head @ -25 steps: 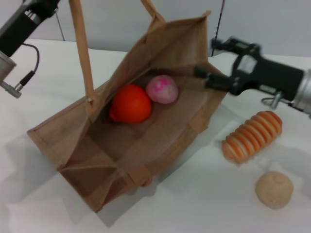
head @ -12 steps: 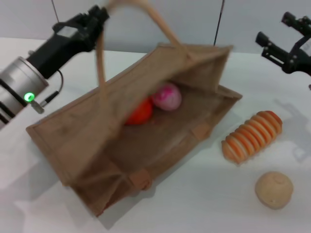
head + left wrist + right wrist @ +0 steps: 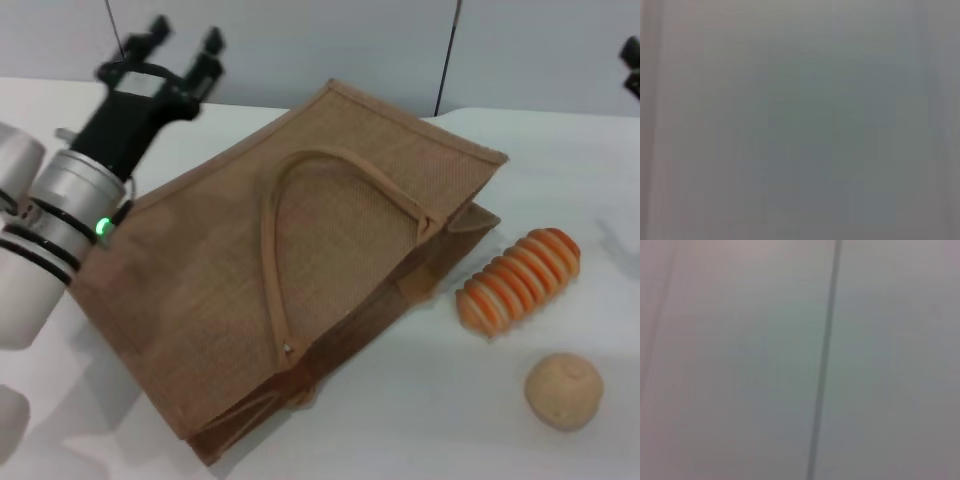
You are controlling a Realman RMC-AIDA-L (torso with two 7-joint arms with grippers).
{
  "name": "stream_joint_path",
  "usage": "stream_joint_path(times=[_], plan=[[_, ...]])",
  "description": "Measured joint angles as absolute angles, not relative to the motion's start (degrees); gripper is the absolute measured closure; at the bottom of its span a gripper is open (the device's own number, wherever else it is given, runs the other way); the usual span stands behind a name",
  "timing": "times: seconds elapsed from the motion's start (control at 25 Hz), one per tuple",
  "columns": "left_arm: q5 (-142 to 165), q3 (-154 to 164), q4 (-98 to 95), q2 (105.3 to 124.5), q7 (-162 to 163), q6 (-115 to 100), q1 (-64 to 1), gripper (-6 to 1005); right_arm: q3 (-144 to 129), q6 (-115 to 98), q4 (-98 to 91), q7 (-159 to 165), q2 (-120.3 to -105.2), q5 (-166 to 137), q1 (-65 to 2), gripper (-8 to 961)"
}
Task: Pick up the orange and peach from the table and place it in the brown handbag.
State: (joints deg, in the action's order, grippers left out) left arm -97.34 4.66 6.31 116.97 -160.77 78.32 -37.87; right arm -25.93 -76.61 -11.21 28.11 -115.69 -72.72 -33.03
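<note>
The brown handbag [image 3: 300, 270] lies flat on its side on the white table, its mouth closed. One loop handle [image 3: 275, 200] lies on top of it. The orange and the peach are hidden; no fruit shows outside the bag. My left gripper [image 3: 182, 40] is open and empty, raised above the bag's far left corner and touching nothing. Only a dark sliver of my right gripper [image 3: 632, 62] shows at the right edge, far from the bag. Both wrist views show only grey wall.
An orange-and-cream ridged spiral bread [image 3: 520, 280] lies right of the bag. A beige rough ball [image 3: 564, 390] sits in front of it. The white table [image 3: 420, 420] runs to a grey wall behind.
My left gripper let go of the handle and drew back to the left. The bag's upper side fell flat and covered both fruits. My right gripper withdrew to the right edge.
</note>
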Motion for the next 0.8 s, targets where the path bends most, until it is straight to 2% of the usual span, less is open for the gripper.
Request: stream_joint_path(times=[0.4, 0.64, 0.8], plan=[[-114.88, 4.39, 9.11, 117.08, -162.32, 78.77, -35.07, 192, -3.34, -81.40, -2.83, 15.12, -115.79, -72.65, -30.70, 149], [-119.84, 4.69, 10.22, 116.96, -162.17, 78.88, -34.35, 134, 2.75, -81.14, -1.24, 13.08, -115.87, -72.66, -30.21, 148], [-119.95, 4.54, 9.98, 116.90, -160.26, 79.79, -34.31, 133, 2.89, -81.28, -1.20, 13.05, -115.86, -72.69, -30.15, 147]])
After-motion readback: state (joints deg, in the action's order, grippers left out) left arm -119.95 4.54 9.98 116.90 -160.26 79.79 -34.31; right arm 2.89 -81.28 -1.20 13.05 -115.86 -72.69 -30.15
